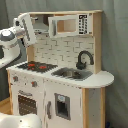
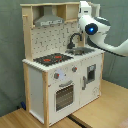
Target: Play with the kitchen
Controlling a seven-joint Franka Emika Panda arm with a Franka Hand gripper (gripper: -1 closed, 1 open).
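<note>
Standing toy kitchen (image 1: 60,70), grey sink (image 1: 71,74) beside black-red stovetop (image 1: 36,66), arm (image 2: 97,30) raised above.

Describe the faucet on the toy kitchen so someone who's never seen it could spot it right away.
Find the tall white and light-wood toy kitchen. On its countertop, beside the black-red stovetop, sits a grey sink. The faucet rises behind that sink: the only black, arched, hook-shaped piece there.

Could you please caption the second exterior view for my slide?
White robot arm reaching over tall white and light-wood toy kitchen.
</note>
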